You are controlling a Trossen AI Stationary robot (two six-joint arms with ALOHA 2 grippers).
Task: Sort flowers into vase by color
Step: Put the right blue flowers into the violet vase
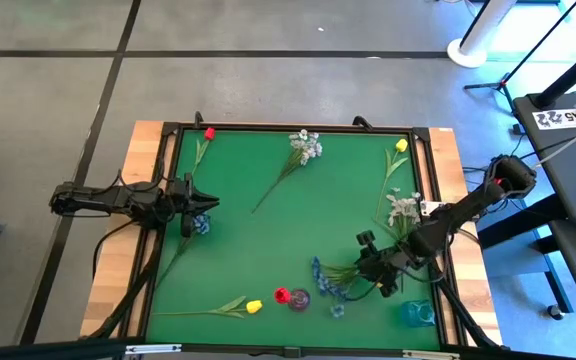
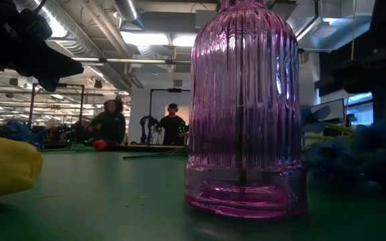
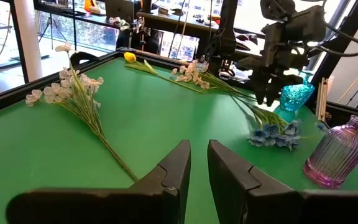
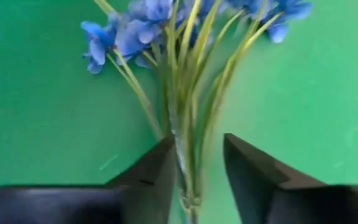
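Ribbed pink glass vase on green felt tabletop; right gripper part-open astride blue blossom spray; left gripper slightly parted, empty.

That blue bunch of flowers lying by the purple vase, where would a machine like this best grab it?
Probably on the bundled green stems, just behind the blue blossoms, coming straight down from above. The blue flower spray lies flat on the green mat, and its stems gather into one narrow neck there. The right pincer is open astride that spot.
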